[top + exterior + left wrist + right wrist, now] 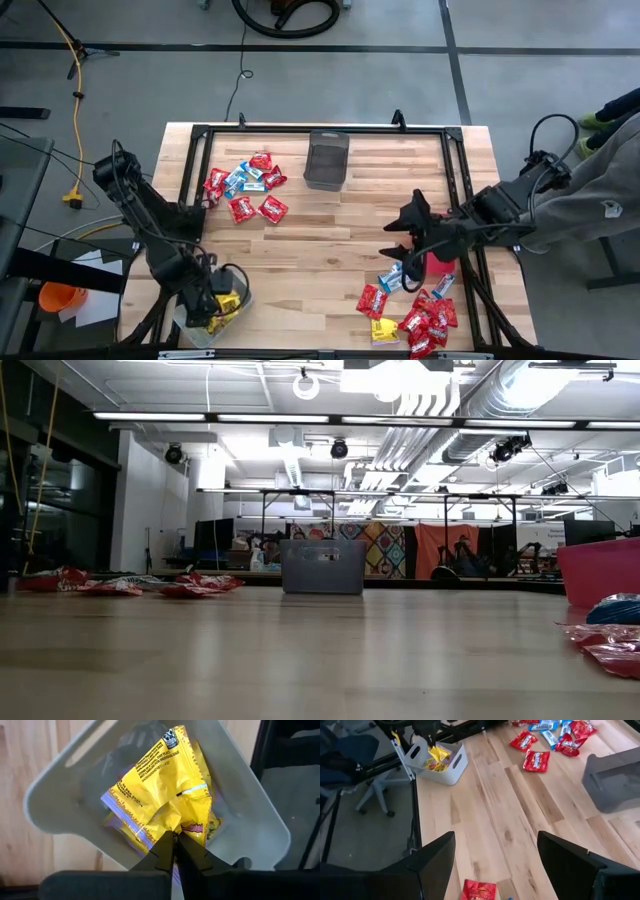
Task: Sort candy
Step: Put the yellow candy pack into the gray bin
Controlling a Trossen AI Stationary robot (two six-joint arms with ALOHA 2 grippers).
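Candy lies in two heaps: red and blue-and-white packets [245, 188] at the far left, and red, yellow and blue ones [415, 310] at the near right. At the near left corner my left gripper [175, 837] points down over the clear grey bin [55, 795], shut on a yellow packet [160, 785]. More yellow packets lie in the bin beneath it. My right gripper [400, 240] hangs open above the table beside the near right heap, with nothing between its fingers [445, 857]. My left gripper pinches a crumpled spot of the yellow packet [172, 822] between its two fingertips, coming from above and pointing down. The packet [438, 754] hangs below the fingers in the bin's mouth. Whether its lower end rests on the packets beneath, I cannot tell.
A dark grey bin [326, 160] stands at the far middle and a red bin [440, 266] at the right, behind my right gripper. A black frame [455, 180] runs around the table. A person's grey sleeve [600, 190] shows past the right edge. Bare wood lies mid-table.
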